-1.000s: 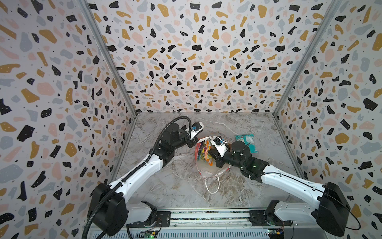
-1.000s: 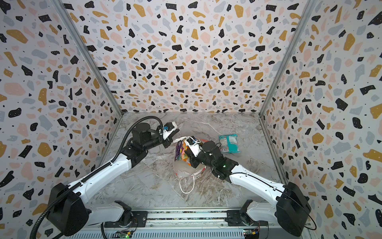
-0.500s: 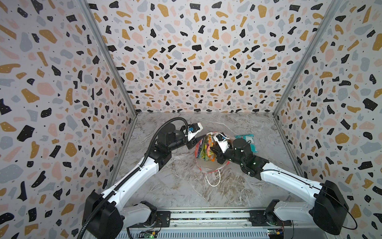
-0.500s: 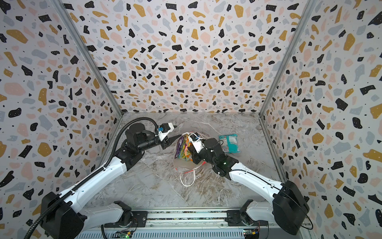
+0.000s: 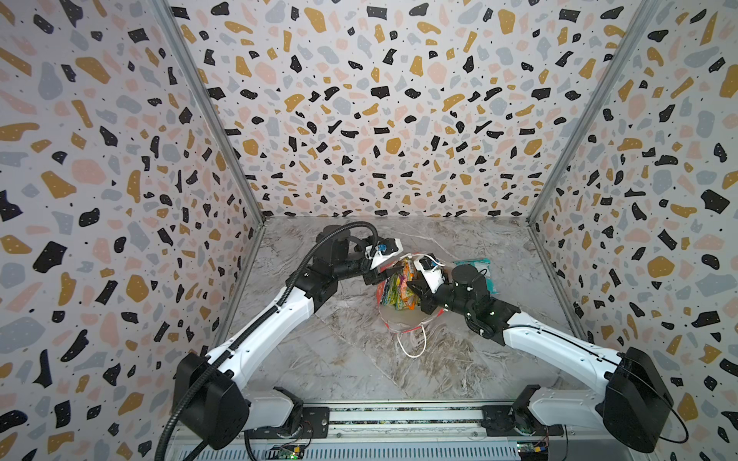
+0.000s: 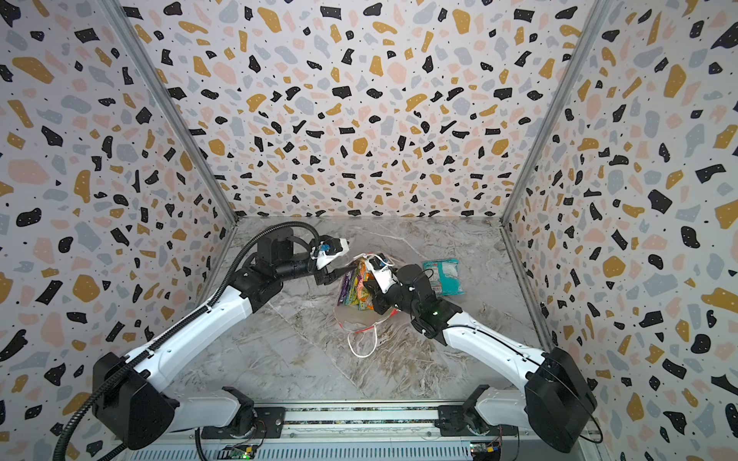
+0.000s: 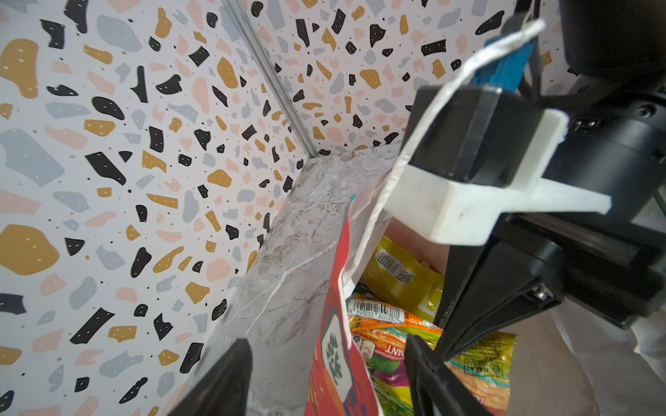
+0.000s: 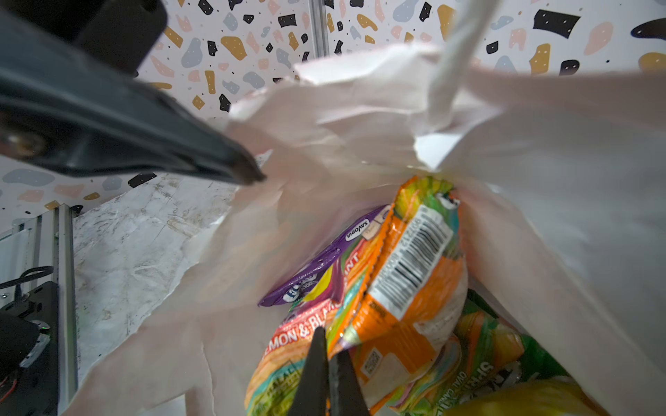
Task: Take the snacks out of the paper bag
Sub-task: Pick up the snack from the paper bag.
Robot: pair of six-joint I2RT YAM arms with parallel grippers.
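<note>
The paper bag (image 8: 558, 162) is seen slumped on the table (image 5: 339, 359) with its mouth gaping. Most of the snacks (image 5: 399, 285) are packed inside it, while a teal packet (image 6: 443, 275) already lies on the table, well behind the right gripper (image 8: 328, 345).

The left gripper (image 7: 326, 344) is partly open and closing. The bag's red side wall stands between its jaws, and no contact with either jaw can be made out. One jaw is outside the bag and the other is inside, over the packets. The right gripper is inside the mouth with its jaws pressed together. Their tips lie against the near edge of the orange packet (image 8: 407, 288). It cannot be told whether that edge is pinched or merely touched.

The step in hand is judged to be bracing the bag so that a packet can be drawn out. It is best done if the left jaws are closed on the wall alone. The inner jaw should be kept clear of the yellow packet (image 7: 400, 277) ahead of it, so that only paper is clamped.

If the right jaws are empty, they should be parted a little and set across the crimped edge of the orange packet, not its puffed middle. The purple packet (image 8: 317, 263) just beyond should be left out of the bite. The pull is best made straight back through the mouth, away from the cord handle (image 5: 411, 343), since the light bag is likely to be dragged along otherwise.
</note>
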